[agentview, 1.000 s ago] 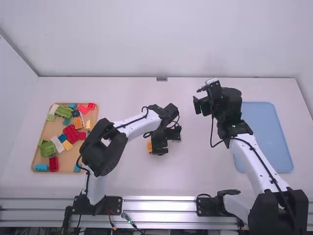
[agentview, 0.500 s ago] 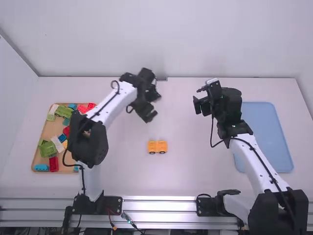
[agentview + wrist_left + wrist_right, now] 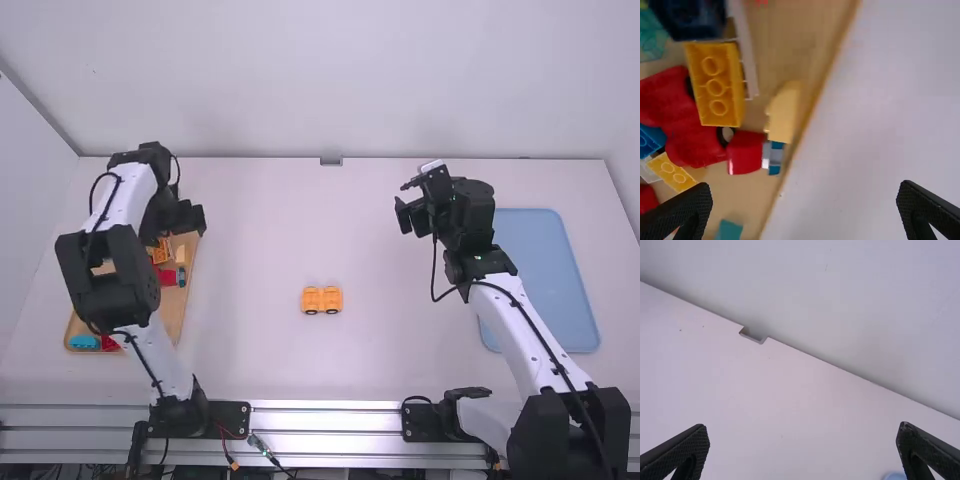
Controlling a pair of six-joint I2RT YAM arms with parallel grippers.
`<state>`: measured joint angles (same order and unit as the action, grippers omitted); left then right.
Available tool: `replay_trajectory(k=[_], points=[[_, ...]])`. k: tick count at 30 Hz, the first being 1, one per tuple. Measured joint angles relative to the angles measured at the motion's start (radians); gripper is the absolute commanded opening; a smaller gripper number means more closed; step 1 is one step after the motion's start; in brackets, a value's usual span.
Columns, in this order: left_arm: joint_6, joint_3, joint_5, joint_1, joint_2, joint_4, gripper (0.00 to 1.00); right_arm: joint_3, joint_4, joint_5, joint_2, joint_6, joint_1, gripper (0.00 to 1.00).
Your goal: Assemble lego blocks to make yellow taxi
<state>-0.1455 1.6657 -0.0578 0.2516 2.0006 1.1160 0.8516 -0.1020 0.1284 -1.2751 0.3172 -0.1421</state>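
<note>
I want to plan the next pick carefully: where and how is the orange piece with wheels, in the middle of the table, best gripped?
I'd come straight down and pinch the orange piece by its short left and right ends. It sits free on the table, dark wheels show along its near side, and a seam divides it midway, so squeezing the ends should press the halves together.

Over on the right, a light-blue tray (image 3: 555,275) with rounded corners lies flat on the white table (image 3: 250,365). A pale wall (image 3: 320,80) stands behind the table's far edge, which has a small notch (image 3: 330,161). Silvery metal rails (image 3: 325,420) run along the near edge.
</note>
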Motion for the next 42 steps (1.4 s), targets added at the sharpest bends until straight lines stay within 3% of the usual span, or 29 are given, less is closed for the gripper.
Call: replay_trajectory(k=[8, 12, 17, 19, 22, 24, 29, 35, 42], points=[[-0.258, -0.274, -0.202, 0.036, -0.135, -0.118, 0.99, 0.0, -0.013, 0.0, 0.0, 0.003, 0.0, 0.99], [-0.331, -0.344, -0.282, 0.09, -0.26, -0.15, 0.99, 0.0, -0.024, 0.0, 0.0, 0.004, 0.0, 0.99], [-0.354, -0.397, -0.307, 0.189, -0.288, -0.166, 1.0, 0.0, -0.029, 0.0, 0.0, 0.004, 0.0, 0.99], [-0.324, -0.44, -0.267, 0.249, -0.288, -0.205, 0.82, 0.0, -0.029, 0.0, 0.0, 0.004, 0.0, 0.99], [-0.269, -0.486, -0.183, 0.314, -0.288, -0.287, 0.67, 0.0, -0.029, 0.0, 0.0, 0.003, 0.0, 0.99], [-0.243, -0.508, -0.138, 0.345, -0.288, -0.327, 0.65, 0.0, -0.029, 0.0, 0.0, 0.004, 0.0, 0.99], [-0.182, -0.578, -0.053, 0.402, -0.288, -0.415, 0.7, 0.0, -0.029, 0.0, 0.0, 0.003, 0.0, 0.99], [-0.09, -0.64, 0.018, 0.396, -0.288, -0.505, 0.47, 0.0, -0.029, 0.0, 0.0, 0.004, 0.0, 0.99], [-0.039, -0.696, 0.055, 0.396, -0.288, -0.581, 0.48, 0.0, -0.029, 0.0, 0.0, 0.003, 0.0, 0.99]])
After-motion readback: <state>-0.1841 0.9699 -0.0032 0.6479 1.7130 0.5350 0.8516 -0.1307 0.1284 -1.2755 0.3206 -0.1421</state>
